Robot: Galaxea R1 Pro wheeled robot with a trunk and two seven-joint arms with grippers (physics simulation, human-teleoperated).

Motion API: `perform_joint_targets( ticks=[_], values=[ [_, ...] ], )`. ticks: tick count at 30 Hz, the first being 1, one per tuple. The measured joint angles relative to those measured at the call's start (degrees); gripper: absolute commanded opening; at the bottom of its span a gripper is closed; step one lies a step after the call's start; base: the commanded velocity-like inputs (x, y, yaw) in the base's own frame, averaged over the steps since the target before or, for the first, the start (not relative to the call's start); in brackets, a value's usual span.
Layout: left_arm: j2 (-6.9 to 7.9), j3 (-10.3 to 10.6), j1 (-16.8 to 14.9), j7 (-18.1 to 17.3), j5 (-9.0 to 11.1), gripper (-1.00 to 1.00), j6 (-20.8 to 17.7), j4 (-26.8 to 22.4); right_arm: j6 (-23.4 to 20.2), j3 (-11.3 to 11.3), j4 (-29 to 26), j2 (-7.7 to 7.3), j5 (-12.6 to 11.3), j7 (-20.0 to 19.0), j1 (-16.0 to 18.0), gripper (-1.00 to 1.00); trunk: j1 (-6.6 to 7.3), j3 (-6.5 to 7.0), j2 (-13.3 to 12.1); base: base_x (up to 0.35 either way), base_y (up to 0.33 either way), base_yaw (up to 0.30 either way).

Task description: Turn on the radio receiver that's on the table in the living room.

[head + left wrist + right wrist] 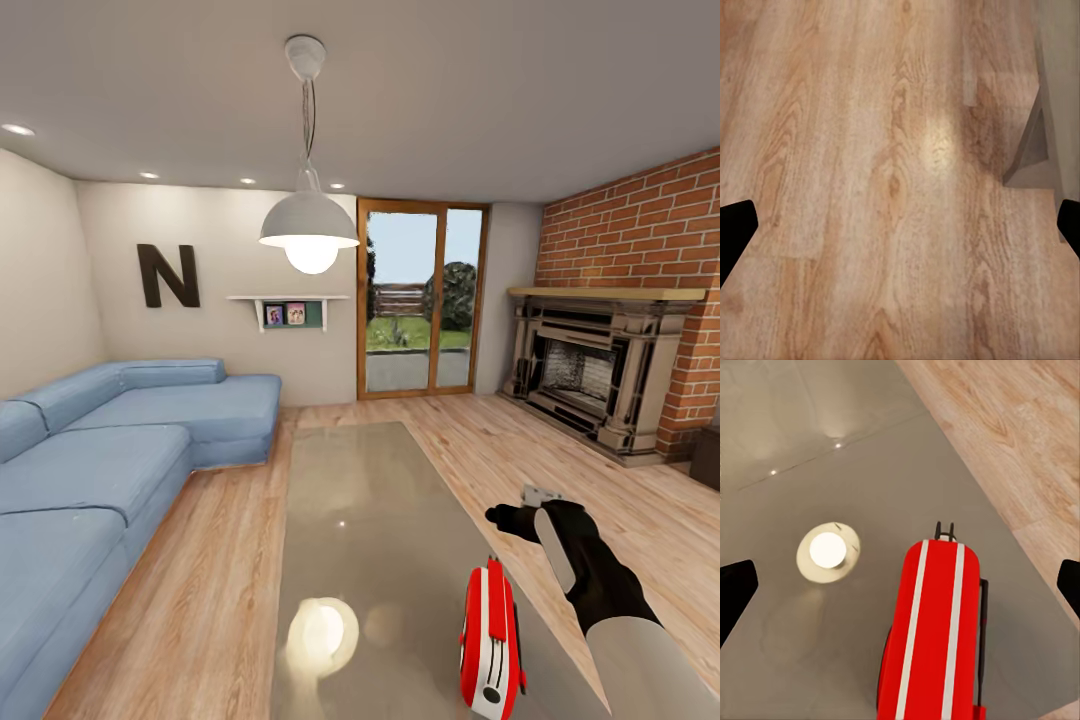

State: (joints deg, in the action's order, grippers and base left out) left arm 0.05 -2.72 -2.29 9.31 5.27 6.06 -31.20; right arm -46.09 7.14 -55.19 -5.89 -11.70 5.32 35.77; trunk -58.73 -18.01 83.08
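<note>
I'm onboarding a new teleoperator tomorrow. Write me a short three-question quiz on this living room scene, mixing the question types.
1. True or false: the radio stands on the table.
2. The right gripper is: A) clamped on the radio, B) open above it, C) over the sofa.
3. Fill in: the left gripper is open over the wooden ____.

Key: 1 true. 2 B. 3 floor.
</note>
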Motion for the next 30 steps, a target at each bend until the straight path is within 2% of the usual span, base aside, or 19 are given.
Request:
perform_joint_targets(
  ticks=[10,13,15,18,30],
  values=[
    [0.03,0.2,0.0,-0.7,0.2,1.00,-0.1,-0.1,-0.5,0.0,0.5,0.00,-0.3,0.0,0.0,1.00,0.00,0.00,0.0,0.001,0.000,0.000],
    [-0.11,0.2,0.0,-0.7,0.3,1.00,0.0,-0.4,-0.8,-0.3,3.2,0.00,-0.2,1.2,0.0,1.00,0.00,0.00,0.0,0.000,0.000,0.000],
    [-0.24,0.2,0.0,-0.7,0.4,1.00,0.1,-0.6,-0.9,-0.6,7.3,0.18,-0.1,3.3,0.0,1.00,0.00,0.00,0.0,0.000,0.000,0.000],
    [-0.53,0.2,0.0,-0.7,0.4,1.00,0.1,-0.8,-0.9,-0.6,10.0,0.33,-0.1,5.4,0.0,1.00,0.00,0.00,0.0,0.000,0.000,0.000],
    [-0.75,0.2,0.0,-0.6,0.5,1.00,2.3,-0.9,-0.4,-1.1,11.0,0.78,-0.3,5.5,0.0,1.00,0.00,0.00,0.0,0.000,0.000,0.000]
  ],
)
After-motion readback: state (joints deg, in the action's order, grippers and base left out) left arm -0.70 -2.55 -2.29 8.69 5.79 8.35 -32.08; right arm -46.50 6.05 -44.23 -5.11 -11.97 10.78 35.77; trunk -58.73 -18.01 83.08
